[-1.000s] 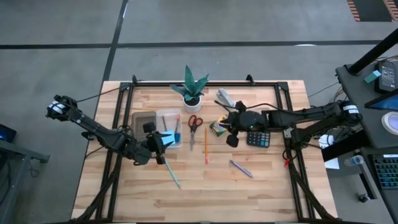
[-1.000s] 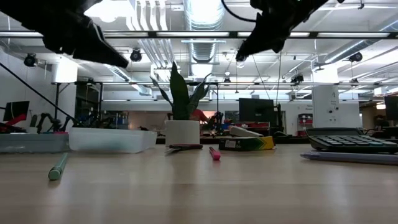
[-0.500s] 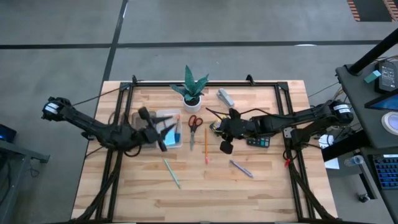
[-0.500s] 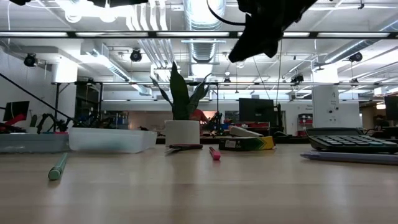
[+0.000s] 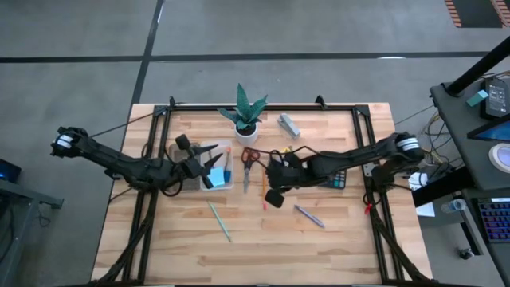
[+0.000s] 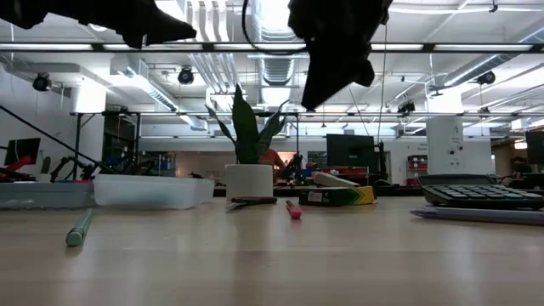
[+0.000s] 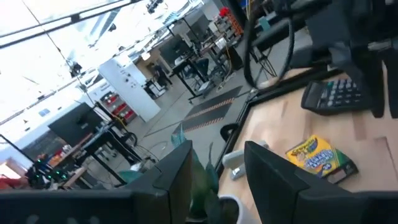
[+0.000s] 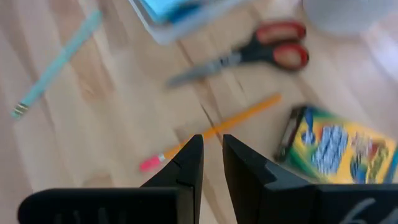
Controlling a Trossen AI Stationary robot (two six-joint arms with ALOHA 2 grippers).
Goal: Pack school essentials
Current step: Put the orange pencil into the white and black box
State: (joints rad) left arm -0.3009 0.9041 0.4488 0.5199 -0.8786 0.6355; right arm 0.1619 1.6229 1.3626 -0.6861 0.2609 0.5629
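The orange pencil (image 5: 264,177) lies on the table with its pink eraser end (image 8: 149,163) under my right gripper (image 5: 272,195). That gripper (image 8: 212,149) hovers above it, open by a narrow gap, high over the table in the low view (image 6: 336,51). Red-handled scissors (image 5: 249,155) and the crayon box (image 8: 339,146) lie just beyond. My left gripper (image 5: 211,161) hangs open over the clear container (image 5: 228,169), which holds the light-blue notepad (image 5: 217,177). A green pencil (image 5: 219,221) and a purple pen (image 5: 309,215) lie nearer the near edge.
A potted plant in a white pot (image 5: 244,115) stands by the far edge, with a grey object (image 5: 288,124) to its right. A calculator (image 5: 335,180) lies partly under my right arm. Black frame rails (image 5: 151,199) run along the table's sides.
My right gripper has travelled from above the calculator and crayon box toward the table's left and near edge, and now hangs over the orange pencil. My left gripper has drawn back from the container's near side toward the far edge, over the container.
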